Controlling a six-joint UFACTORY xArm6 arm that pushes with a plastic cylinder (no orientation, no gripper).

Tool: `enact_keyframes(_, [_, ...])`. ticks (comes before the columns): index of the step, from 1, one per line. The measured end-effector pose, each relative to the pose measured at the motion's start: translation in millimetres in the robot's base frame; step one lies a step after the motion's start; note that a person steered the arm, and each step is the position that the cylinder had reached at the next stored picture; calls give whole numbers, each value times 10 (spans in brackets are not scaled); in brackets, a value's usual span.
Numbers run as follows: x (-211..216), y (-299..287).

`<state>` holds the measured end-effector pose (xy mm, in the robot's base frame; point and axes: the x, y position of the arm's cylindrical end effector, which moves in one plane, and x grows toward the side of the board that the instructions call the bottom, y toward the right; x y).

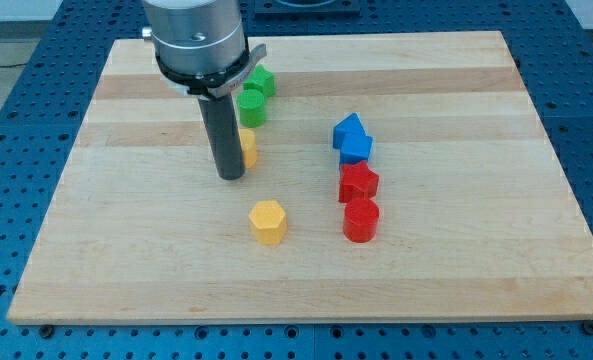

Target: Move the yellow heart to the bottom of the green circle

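My tip point(231, 176) rests on the board at the view's centre left. The yellow heart point(248, 147) is mostly hidden behind the rod, touching it on the rod's right side. The green circle point(252, 106) stands just above the heart. A second green block point(263, 81) sits right above the circle, partly under the arm's housing.
A yellow hexagon point(268, 221) lies below and right of my tip. To the right stand two blue blocks point(348, 130) point(356, 150), a red block point(358, 183) and a red cylinder point(361, 220) in a column. The wooden board point(456, 260) ends near the view's bottom.
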<state>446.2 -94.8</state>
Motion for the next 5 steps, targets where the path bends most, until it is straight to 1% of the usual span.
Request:
enact_keyframes(2, [-180,0])
enact_keyframes(3, [-84,114])
enact_keyframes(4, [-75,337])
enact_keyframes(5, [-77,339])
